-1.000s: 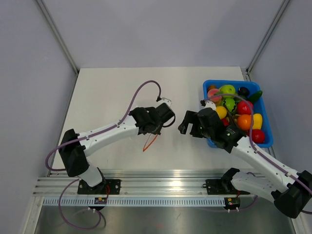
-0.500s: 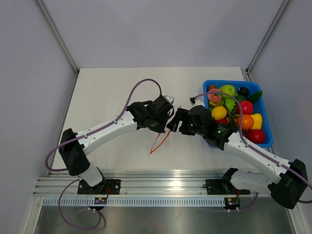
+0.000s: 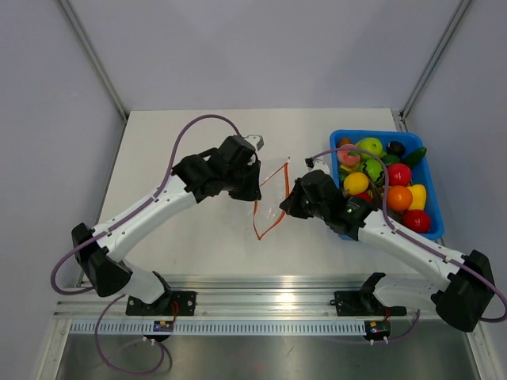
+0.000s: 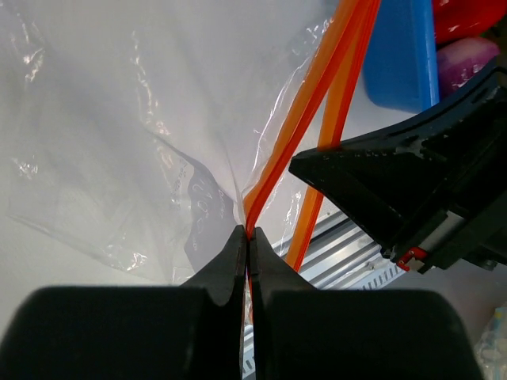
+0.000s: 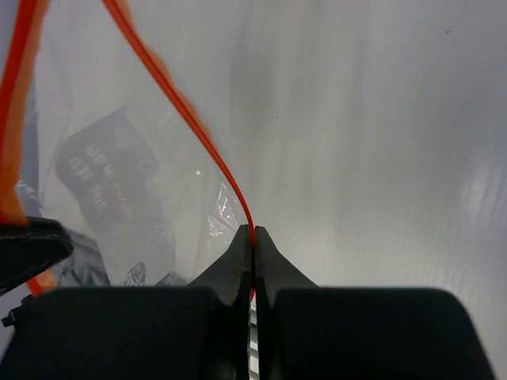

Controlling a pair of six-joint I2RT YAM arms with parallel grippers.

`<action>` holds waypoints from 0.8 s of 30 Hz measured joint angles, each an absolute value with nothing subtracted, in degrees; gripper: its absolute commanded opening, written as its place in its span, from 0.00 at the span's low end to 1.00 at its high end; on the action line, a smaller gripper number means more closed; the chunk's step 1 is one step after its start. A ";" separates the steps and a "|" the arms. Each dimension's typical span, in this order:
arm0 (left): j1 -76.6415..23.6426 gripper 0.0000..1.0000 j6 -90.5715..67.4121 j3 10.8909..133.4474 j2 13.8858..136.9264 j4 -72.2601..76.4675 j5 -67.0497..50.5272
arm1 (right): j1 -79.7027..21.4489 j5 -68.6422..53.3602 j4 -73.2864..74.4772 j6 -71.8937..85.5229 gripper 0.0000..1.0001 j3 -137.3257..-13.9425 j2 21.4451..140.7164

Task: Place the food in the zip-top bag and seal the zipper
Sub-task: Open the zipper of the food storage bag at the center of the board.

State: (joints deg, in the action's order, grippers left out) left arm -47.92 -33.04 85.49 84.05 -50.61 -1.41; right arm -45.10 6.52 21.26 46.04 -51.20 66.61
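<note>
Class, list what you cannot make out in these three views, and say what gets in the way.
Top view: the bag, being clear, barely shows against the table; only its zipper is plain.
Left wrist view: the blue bin and the food are cut off by the top edge.
Right wrist view: the zipper's upper left stretch is blurred, too close to the lens.

place: robot lab cell | cues: grey enclosure walls (image 3: 261, 47), aluminium mounting rail (image 3: 269, 305), white table (image 3: 198, 245)
</note>
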 measured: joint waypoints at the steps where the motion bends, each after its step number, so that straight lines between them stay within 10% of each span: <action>1: -47.92 0.00 -32.88 86.15 83.57 -51.44 -1.34 | -45.10 7.22 22.52 45.06 0.00 -52.10 66.61; 16: -47.55 0.01 -25.80 91.22 77.97 -60.82 5.65 | -45.12 -3.27 31.57 37.71 0.00 -68.16 77.62; 24: -47.55 0.25 -25.89 81.06 79.90 -57.04 7.88 | -45.12 -7.86 31.77 37.78 0.00 -67.77 81.67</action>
